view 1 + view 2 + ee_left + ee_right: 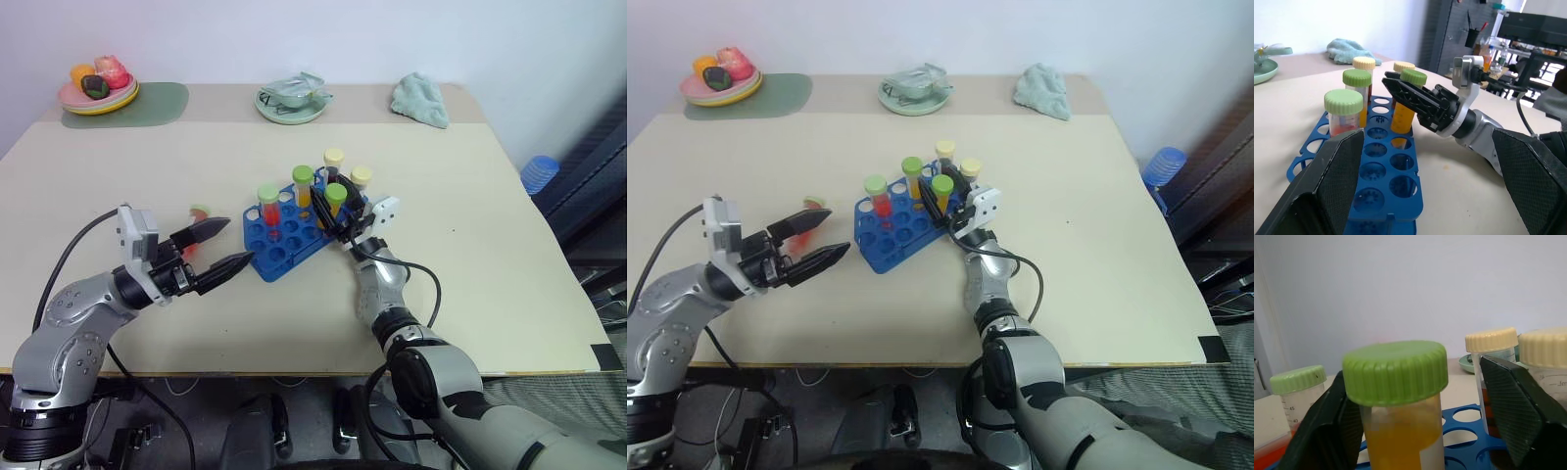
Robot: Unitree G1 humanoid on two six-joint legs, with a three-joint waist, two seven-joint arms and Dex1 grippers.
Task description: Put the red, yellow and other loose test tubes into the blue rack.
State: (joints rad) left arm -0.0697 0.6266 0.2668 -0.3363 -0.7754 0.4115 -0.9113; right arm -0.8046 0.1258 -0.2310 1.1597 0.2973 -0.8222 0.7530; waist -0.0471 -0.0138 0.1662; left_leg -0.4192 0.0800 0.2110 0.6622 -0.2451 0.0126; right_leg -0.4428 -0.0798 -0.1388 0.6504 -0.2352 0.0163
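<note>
The blue rack [279, 257] sits mid-table with several capped test tubes standing in it. A green-capped tube of red liquid [267, 201] stands at its left, a green-capped tube of yellow liquid [303, 183] behind it, and two cream-capped tubes [334, 158] at the back. My right gripper [333, 211] is open, its fingers [1513, 406] on either side of a green-capped yellow tube [1396, 382] standing in the rack. My left gripper [217, 247] hangs open left of the rack. A loose red test tube [199, 213] lies on the table just behind its fingers.
At the back left a plate of toy food [98, 93] rests on a green mat [157, 103]. A pale green dish [289, 101] is at the back middle and a teal cloth [421, 98] at the back right. A blue object [539, 173] stands beyond the table's right edge.
</note>
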